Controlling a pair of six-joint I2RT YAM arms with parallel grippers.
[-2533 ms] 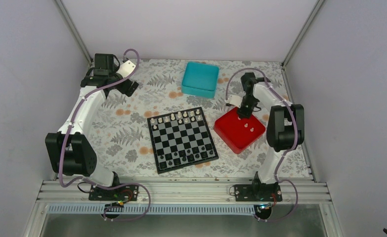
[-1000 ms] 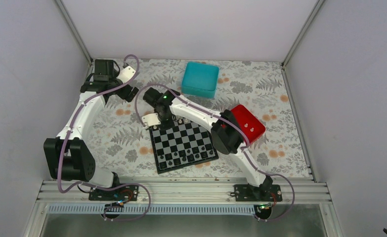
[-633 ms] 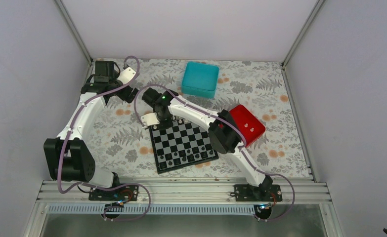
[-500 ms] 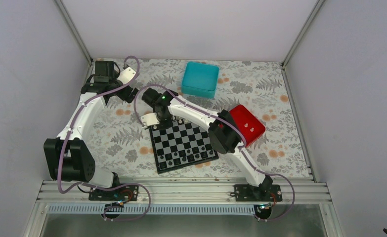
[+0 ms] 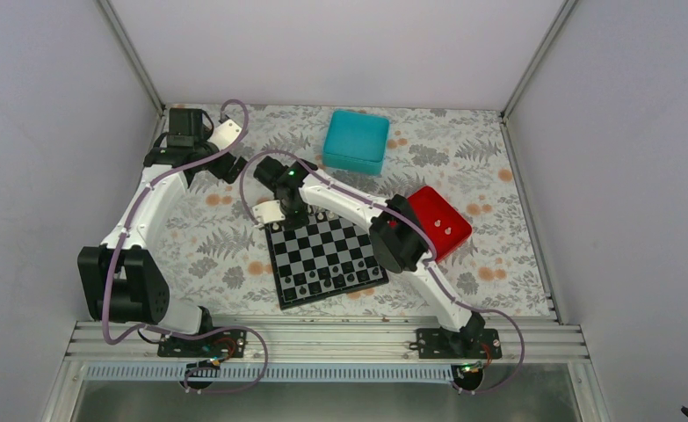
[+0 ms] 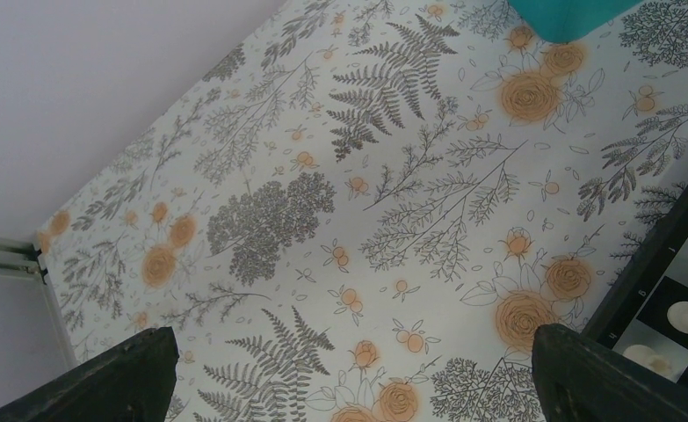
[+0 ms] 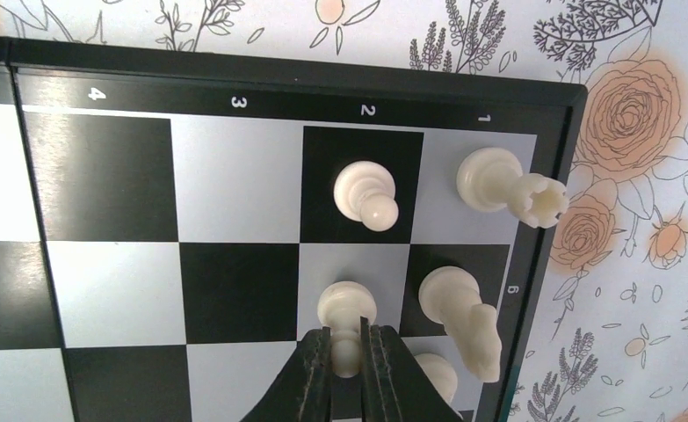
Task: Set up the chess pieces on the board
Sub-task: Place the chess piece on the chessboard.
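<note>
Right claw [image 7: 346, 341] pinching a white pawn [image 7: 347, 303] over the board [image 7: 235, 83]; left claw [image 6: 351, 343] spread wide above the bench [image 6: 322, 176].

Right wrist view: the fingers [image 7: 315, 378] are pressed against the head of the pawn, whose base sits over a light square in the column marked 2; contact with the board cannot be confirmed. A second pawn [image 7: 364, 192] stands just beyond the claw on the adjoining black square. A rook [image 7: 498, 183] stands beyond and to the claw's right, in the corner square. A knight [image 7: 459, 303] stands just beside the claw on its right. Left claw holds nothing and hangs over floral cloth, with the board's edge at its right. In the top view a teal box [image 5: 356, 141] and a red tray [image 5: 445, 227] lie well apart from both claws.
</note>
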